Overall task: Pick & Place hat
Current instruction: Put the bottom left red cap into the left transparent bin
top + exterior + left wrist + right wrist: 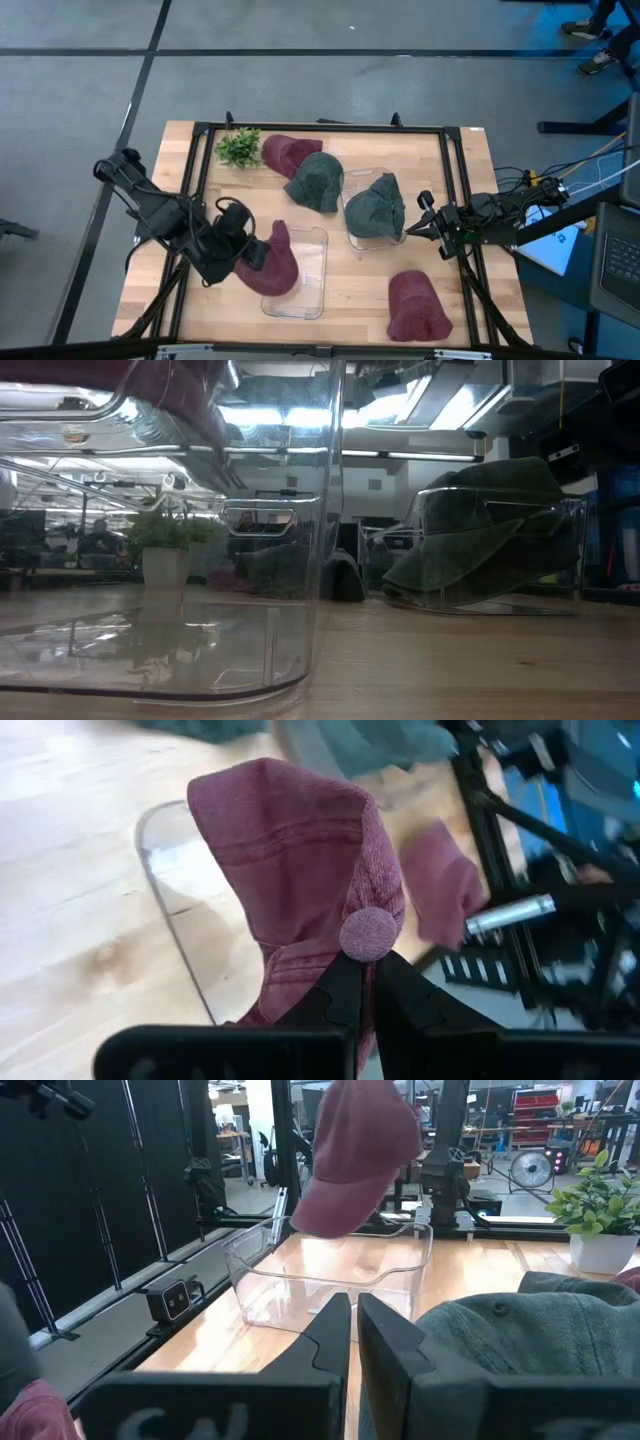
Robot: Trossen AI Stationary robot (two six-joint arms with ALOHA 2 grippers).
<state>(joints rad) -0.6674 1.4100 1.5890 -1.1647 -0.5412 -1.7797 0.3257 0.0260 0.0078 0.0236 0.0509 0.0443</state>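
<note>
My left gripper [250,250] is shut on a maroon hat [272,265], which it carries over the left end of a clear bin [312,292] near the table's front. In the right wrist view the hat [362,1155] hangs above that bin [330,1275]. My right gripper [412,228] waits shut at the table's right side, beside a grey-green hat [376,208] that lies in a second clear bin [352,238]. My left gripper pinches the hat's crown right at its top button [368,932] between its two fingers [335,995]. The fingers slant downward from the table's left side. The hat is lifted clear above the bin, its body stretching away past the fingertips.
A second grey-green hat [317,180] and a maroon hat [288,152] lie at the far middle, next to a small potted plant [239,148]. Another maroon hat [417,308] lies near the front right. A black frame [320,128] runs around the table.
</note>
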